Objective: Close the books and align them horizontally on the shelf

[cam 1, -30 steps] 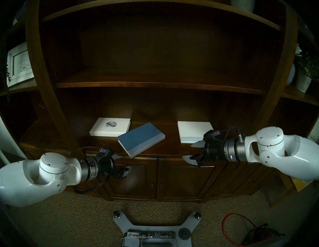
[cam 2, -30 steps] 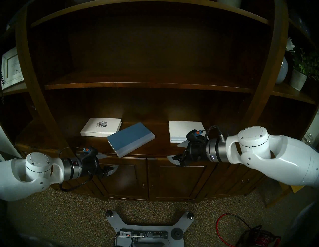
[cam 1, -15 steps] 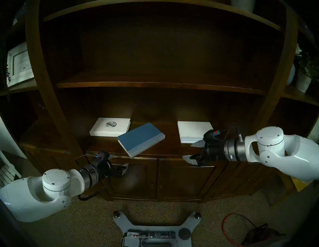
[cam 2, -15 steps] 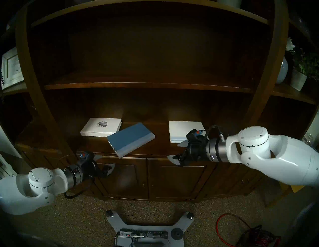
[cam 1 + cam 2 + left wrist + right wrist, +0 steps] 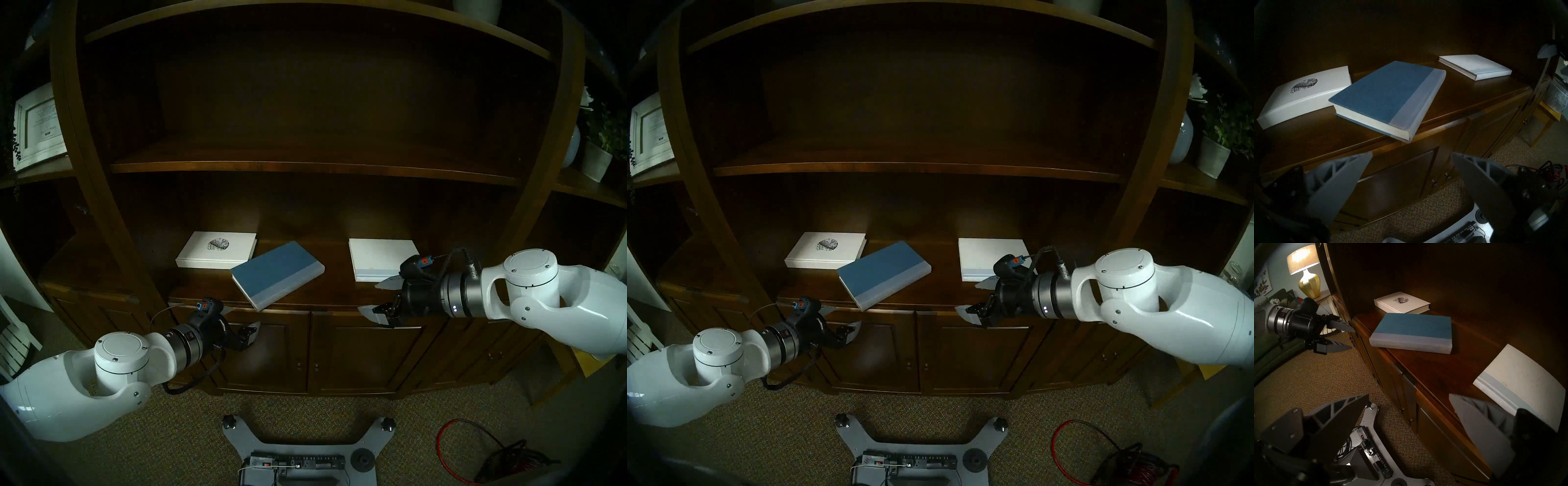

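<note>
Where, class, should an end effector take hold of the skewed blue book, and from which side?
Grip the blue book at its near corner, where the pale spine strip juts past the shelf front edge. Probably come from the front, one finger above the cover and one beneath: only that overhang leaves room underneath. The open left end effector sits nearest.

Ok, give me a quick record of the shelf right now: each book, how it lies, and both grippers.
speckled white book: closed, flat, left
blue book: closed, skewed, corner past the shelf edge
plain white book: closed, flat, right
left gripper: open, empty, below the shelf edge
right gripper: open, empty, by the plain white book
</note>
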You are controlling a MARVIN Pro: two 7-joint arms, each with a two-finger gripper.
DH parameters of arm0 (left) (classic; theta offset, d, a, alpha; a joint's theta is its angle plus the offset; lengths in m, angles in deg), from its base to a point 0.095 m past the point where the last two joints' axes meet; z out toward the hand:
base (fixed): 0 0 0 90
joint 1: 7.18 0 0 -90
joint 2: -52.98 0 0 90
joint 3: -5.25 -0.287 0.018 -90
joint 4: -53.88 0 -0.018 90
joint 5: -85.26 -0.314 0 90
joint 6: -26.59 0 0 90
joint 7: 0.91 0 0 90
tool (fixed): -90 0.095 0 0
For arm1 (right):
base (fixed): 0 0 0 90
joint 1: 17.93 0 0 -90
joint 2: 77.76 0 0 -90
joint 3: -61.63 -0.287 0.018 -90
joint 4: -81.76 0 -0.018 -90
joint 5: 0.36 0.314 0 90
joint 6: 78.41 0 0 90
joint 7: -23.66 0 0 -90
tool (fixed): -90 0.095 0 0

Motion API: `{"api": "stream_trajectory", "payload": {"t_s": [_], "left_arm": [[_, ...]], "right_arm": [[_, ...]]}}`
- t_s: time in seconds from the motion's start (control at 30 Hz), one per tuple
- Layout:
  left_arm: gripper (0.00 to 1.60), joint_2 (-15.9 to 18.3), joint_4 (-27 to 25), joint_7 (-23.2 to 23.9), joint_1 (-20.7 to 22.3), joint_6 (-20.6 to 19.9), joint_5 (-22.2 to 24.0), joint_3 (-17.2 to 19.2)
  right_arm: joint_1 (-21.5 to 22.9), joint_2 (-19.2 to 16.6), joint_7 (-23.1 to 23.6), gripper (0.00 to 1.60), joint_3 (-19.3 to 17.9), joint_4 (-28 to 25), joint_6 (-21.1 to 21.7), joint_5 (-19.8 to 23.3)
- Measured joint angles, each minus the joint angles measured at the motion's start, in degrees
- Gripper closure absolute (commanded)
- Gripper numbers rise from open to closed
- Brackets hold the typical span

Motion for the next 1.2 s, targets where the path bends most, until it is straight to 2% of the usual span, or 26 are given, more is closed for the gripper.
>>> {"api": "stream_trajectory", "payload": {"t_s": [0.37, 0.83, 1.2], "left_arm": [[0.0, -6.92, 3.86, 2.28, 5.73, -4.7, -3.94, -2.32], [0.0, -14.57, 7.35, 5.37, 12.45, -9.27, -8.41, -3.17], [0.0, -20.37, 13.18, 8.03, 17.61, -12.71, -12.86, -6.19]], "right_arm": [[0.01, -0.01, 0.0, 0.0, 0.03, 0.0, 0.0, 0.0], [0.01, -0.01, 0.01, 0.0, 0.05, -0.01, 0.0, -0.01], [0.01, -0.02, 0.01, 0.0, 0.05, -0.01, 0.0, -0.01]]}}
